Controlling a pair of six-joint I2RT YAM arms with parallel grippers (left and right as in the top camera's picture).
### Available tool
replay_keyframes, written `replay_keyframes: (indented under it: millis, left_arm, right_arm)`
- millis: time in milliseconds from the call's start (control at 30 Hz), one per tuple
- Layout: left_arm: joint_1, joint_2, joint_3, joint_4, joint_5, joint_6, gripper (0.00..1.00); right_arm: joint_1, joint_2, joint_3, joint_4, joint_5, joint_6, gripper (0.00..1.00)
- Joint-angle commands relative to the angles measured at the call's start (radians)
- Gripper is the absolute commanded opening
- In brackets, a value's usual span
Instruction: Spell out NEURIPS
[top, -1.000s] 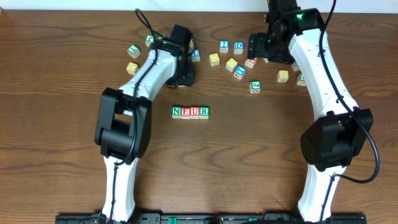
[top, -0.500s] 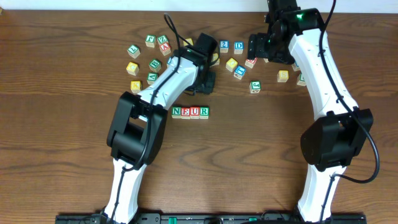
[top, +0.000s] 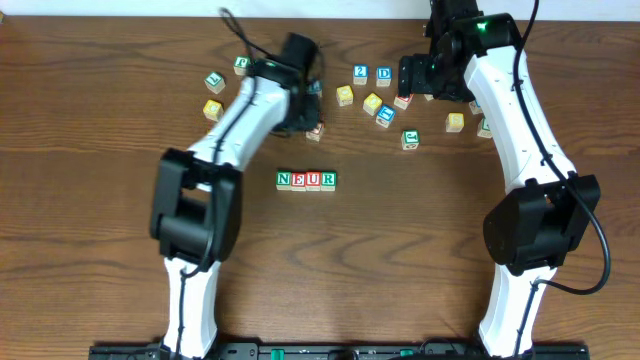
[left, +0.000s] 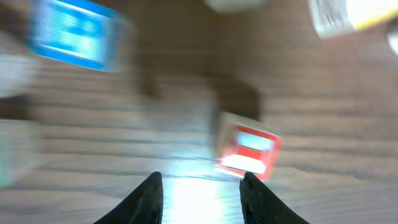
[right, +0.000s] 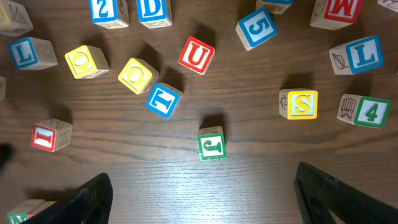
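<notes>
Brown wooden tabletop (top: 100, 150); the N-E-U-R row (top: 306, 180) stands at centre. The red I block (left: 249, 151) sits just ahead-right of my left pincer (left: 200, 186), fingers apart, empty. My right pincer (right: 205, 186) gapes idle. Recommend shifting right to centre the block before closing.

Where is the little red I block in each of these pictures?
Overhead: red I block, above the NEUR row's right end.
Left wrist: probably the blurred red block, right of centre, lower half.
Right wrist: far left, mid-height.
Shared landmark: green J block, to its right in overhead and right wrist; absent from left wrist.
</notes>
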Motion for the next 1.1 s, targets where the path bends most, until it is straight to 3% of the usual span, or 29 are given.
replay_keyframes:
  millis: [0,200,433,567,1067]
  left_arm:
    - [0.023,-0.045,0.028,0.005,-0.020,-0.014,0.40]
    - [0.019,0.006,0.011,0.059,-0.053,-0.015,0.39]
    - [-0.012,0.060,0.010,0.084,-0.055,-0.015,0.21]
    - [-0.015,0.080,0.010,0.075,-0.132,-0.093,0.09]
    - [-0.073,0.082,-0.002,0.079,-0.124,-0.062,0.08]
  right_arm:
    - [-0.003,0.008,0.011,0.000,0.008,-0.013,0.89]
    - [-0.003,0.008,0.011,0.001,0.009,-0.013,0.89]
    - [-0.003,0.008,0.011,-0.002,0.008,-0.013,0.88]
    - [-0.002,0.008,0.011,-0.005,0.008,-0.013,0.88]
    - [-0.002,0.008,0.011,-0.007,0.008,-0.014,0.88]
